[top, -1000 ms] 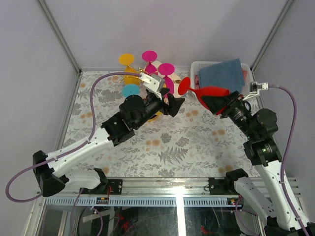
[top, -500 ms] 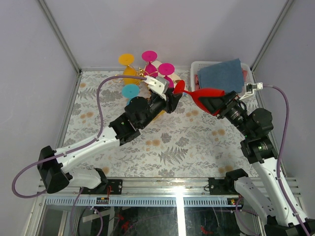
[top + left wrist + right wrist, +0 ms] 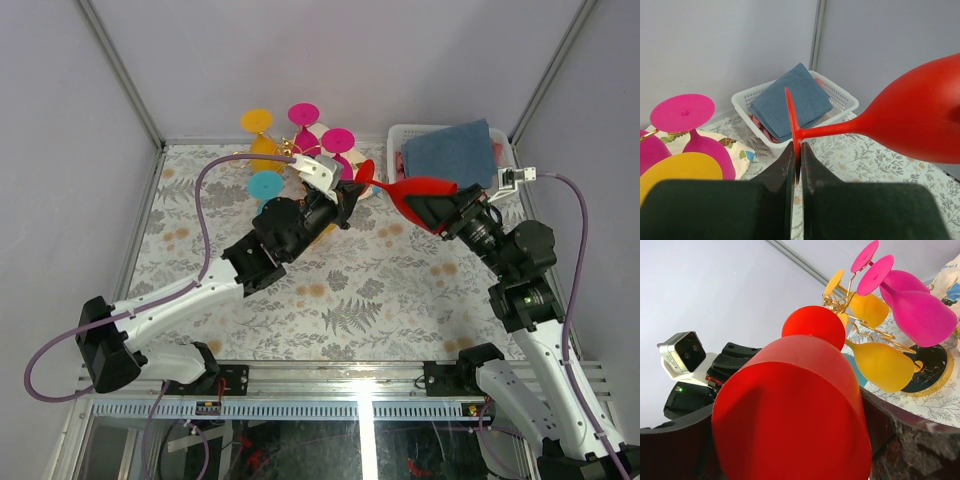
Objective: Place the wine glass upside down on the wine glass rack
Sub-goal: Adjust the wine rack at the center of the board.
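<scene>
Now the left gripper [image 3: 796, 150] has pinched shut on the foot of the red wine glass [image 3: 920, 125]. The right gripper [image 3: 435, 208] hugs its bowl, fingers wide. It hangs sideways over the table [image 3: 350, 290], near the rack [image 3: 932, 367] by the far edge.

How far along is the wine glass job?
Done: two pink glasses, two yellow glasses and a cyan glass hang upside down on the gold wire rack. In hand: the right gripper holds the red wine glass by its bowl, the left gripper shut on its foot. Left: hanging it on the rack.
</scene>
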